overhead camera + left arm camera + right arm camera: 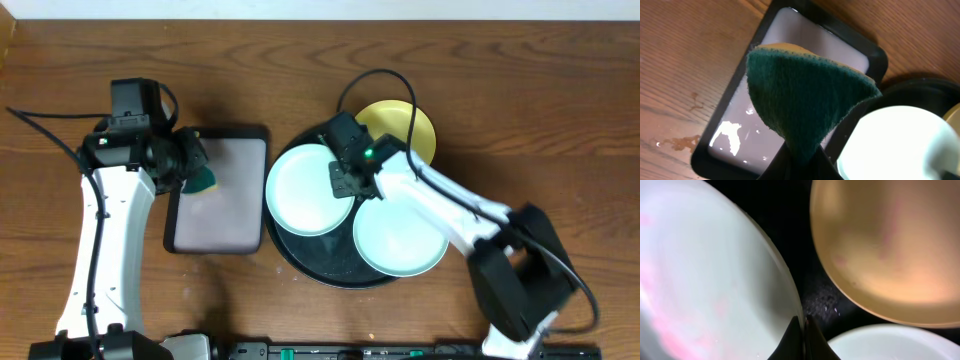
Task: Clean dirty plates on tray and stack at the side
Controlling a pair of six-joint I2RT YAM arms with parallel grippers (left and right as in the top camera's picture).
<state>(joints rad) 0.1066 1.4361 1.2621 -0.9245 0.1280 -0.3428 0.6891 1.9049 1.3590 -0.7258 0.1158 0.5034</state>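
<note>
The black round tray [300, 262] holds three plates. A mint-green plate [300, 190] lies at its left, a second mint-green plate [398, 240] at its front right, and a yellow plate [412, 124] at the back. My right gripper [347, 176] is shut on the right rim of the left mint-green plate [700, 280]; the yellow plate [890, 245] and tray floor [805, 275] show beside it. My left gripper [196, 165] is shut on a green and yellow sponge [805, 95], held over the grey rectangular tray [740, 140].
The grey rectangular tray with black rim [218, 215] lies left of the black tray, wet in the left wrist view. Wet spots mark the wood [680, 142] beside it. The right arm [450, 205] reaches across the front right plate.
</note>
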